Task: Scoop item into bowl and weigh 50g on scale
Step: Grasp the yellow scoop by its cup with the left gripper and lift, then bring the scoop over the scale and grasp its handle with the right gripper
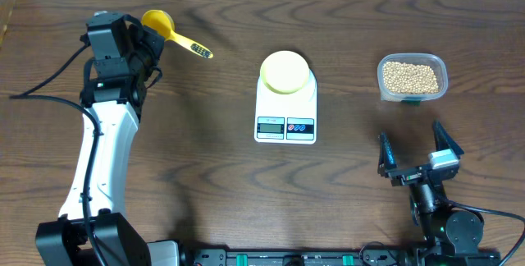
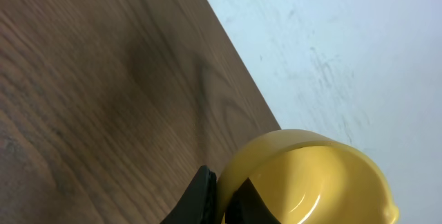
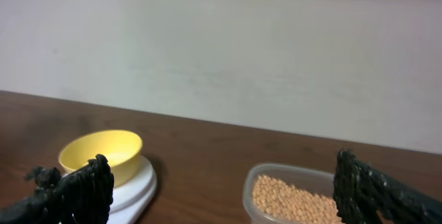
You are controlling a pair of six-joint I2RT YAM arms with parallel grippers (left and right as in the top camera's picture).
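The work is at the fetch-the-tool step, and no scooping has begun. The left gripper (image 1: pixel 148 39), at about 10 o'clock on the bench (image 1: pixel 213 159), is clamped on the yellow scoop (image 1: pixel 161 25) at its cup end. The handle juts free toward the middle of the bench. The cup looks empty in the left wrist view. The right gripper (image 1: pixel 409 133) sits at about 5 o'clock with its jaws spread wide and nothing between them. The beans (image 1: pixel 409 75) all lie in the clear plastic tub (image 1: pixel 443 71) at about 2 o'clock, filling it nearly to the rim. The pale yellow bowl (image 1: pixel 285 72) stands on the far end of the white scale (image 1: pixel 285 110) at the centre and seems to hold nothing. The display is too small to read. The next move probably calls for the right gripper to take hold of the tub and lift it.
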